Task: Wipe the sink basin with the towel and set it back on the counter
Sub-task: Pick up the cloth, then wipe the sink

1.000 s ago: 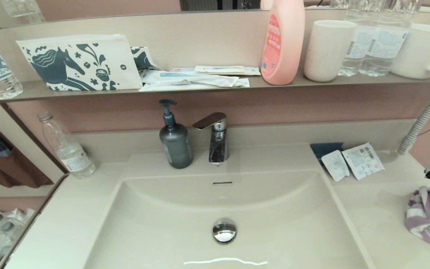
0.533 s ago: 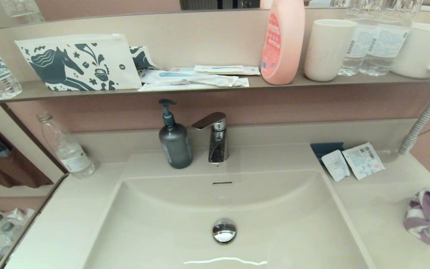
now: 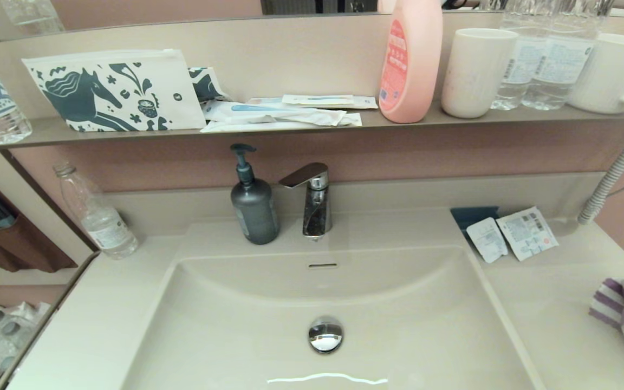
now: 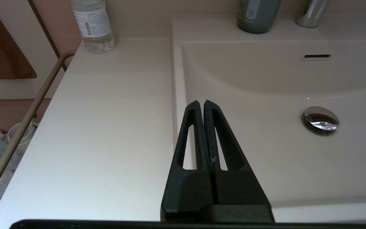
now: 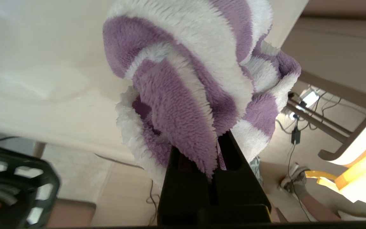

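The counter (image 3: 550, 303) and the sink basin (image 3: 268, 336) set into it are seen bare of any cloth, with the chrome drain plug (image 3: 325, 334) at about 6 o'clock of the head view, so no wiping can be judged under way. The purple-and-white striped towel (image 5: 199, 79) is held bunched in the clenched right gripper (image 5: 216, 149), at roughly 4 o'clock of the head view, above the counter's right end. The left gripper (image 4: 203, 106) is parked with its fingers pressed together and nothing between them, over the basin's left rim. The pickup appears done; the wiping and the return to the counter are judged to remain.
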Robot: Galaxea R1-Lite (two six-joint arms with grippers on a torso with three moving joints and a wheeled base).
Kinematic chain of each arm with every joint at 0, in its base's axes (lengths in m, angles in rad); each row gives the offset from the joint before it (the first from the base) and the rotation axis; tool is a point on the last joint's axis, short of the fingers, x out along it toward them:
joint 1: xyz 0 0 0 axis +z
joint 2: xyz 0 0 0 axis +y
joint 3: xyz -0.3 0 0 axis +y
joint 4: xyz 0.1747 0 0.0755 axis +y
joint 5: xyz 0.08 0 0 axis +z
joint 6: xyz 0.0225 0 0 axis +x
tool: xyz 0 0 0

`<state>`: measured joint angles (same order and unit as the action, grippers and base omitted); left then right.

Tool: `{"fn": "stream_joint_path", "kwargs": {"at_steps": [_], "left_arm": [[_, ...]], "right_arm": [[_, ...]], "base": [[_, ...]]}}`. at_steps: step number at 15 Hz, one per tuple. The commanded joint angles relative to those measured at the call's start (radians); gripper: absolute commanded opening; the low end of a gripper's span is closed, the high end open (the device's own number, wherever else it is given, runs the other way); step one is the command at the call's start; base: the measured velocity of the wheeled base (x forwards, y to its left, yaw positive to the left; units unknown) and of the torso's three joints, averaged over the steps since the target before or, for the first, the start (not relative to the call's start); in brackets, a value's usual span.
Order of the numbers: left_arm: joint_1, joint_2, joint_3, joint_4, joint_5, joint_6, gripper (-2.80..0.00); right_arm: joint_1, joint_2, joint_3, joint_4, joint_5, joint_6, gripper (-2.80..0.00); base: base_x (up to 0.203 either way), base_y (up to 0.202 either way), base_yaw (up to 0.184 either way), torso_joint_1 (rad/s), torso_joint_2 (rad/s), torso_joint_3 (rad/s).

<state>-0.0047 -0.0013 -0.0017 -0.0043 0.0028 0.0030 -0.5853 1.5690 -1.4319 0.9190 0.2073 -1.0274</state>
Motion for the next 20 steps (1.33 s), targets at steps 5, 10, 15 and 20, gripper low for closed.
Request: {"fn": "stream_joint_path", "kwargs": {"at_steps": [5, 10, 15, 20], "left_arm": [[0.000, 0.001, 0.000, 0.000, 0.000, 0.000, -2.80], [0.000, 0.001, 0.000, 0.000, 0.000, 0.000, -2.80], [0.000, 0.001, 0.000, 0.000, 0.000, 0.000, -2.80], [0.000, 0.001, 0.000, 0.000, 0.000, 0.000, -2.80]], "right_arm": [[0.073, -0.157, -0.215, 0.229, 0.147, 0.060, -2.80], [0.377, -0.212, -0.307, 0.239, 0.178, 0.370, -2.80], [0.739, -0.214, -0.530, 0.218, 0.146, 0.804, -2.80], [1.001, -0.181, -0.502, 0.179, 0.074, 1.206, -2.80]], "base": [[0.000, 0.000, 0.000, 0.000, 0.00, 0.000], [0.000, 0.000, 0.000, 0.000, 0.00, 0.000], [0.000, 0.000, 0.000, 0.000, 0.00, 0.000], [0.000, 0.000, 0.000, 0.000, 0.00, 0.000]]}}
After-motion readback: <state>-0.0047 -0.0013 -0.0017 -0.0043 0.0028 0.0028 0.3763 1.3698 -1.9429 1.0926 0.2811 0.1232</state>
